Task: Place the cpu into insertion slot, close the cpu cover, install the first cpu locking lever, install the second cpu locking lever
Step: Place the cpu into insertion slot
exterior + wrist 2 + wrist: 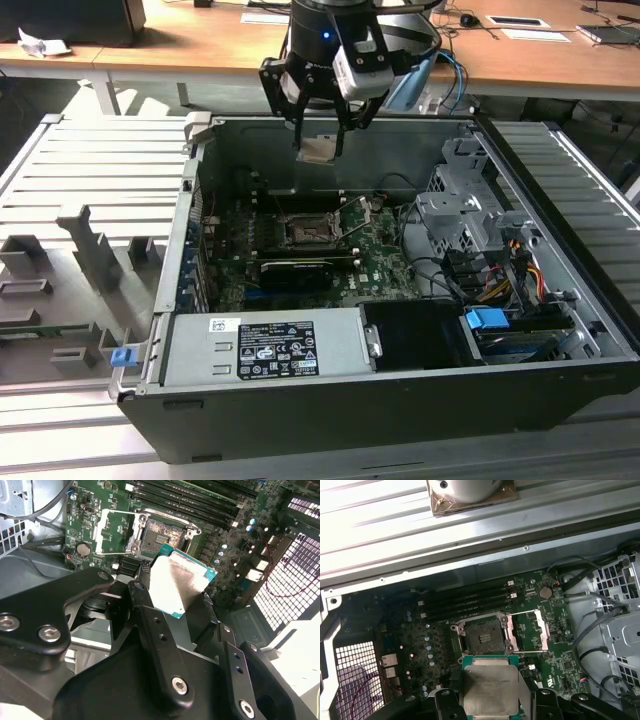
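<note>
i have the cpu [489, 689] pinched at the very tips of the gripper [320, 138]. its two black fingers [147, 615] are closed in on opposite edges of the chip and touch nothing else. in the exterior view the chip hangs in the air inside the open computer case [400, 410], well apart from the green motherboard [375, 262]. the insertion slot [482, 636] lies below it, empty. the cpu is a thin flat square with a dull, brushed silvery-tan face and a green rim, and it is slightly tilted in the second wrist view. the slot is a dark square with a metal rim. the cpu cover [532, 630], a thin silvery frame with a big central opening, is swung open just beside the slot. long black memory slots [470, 602] run along the other side of the slot.
</note>
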Robot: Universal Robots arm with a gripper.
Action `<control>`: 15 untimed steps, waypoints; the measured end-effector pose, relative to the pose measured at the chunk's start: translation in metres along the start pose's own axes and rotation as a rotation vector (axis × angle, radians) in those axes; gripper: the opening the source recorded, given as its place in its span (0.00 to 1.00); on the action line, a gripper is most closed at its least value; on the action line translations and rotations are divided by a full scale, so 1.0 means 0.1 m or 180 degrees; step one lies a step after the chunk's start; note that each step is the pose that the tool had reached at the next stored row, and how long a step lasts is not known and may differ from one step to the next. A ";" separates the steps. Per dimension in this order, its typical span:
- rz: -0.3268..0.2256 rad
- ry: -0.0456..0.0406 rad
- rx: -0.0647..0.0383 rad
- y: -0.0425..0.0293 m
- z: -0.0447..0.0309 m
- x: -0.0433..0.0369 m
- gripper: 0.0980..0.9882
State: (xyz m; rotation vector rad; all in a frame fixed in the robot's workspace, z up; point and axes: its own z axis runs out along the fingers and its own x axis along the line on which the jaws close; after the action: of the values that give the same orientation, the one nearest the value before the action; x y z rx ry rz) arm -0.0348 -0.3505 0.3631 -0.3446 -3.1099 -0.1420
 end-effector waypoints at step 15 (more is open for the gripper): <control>0.0277 -0.0025 -0.0006 -0.001 0.008 0.000 0.48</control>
State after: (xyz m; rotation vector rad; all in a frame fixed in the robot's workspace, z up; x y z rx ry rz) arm -0.0348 -0.3505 0.3623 -0.4809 -3.0958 -0.1429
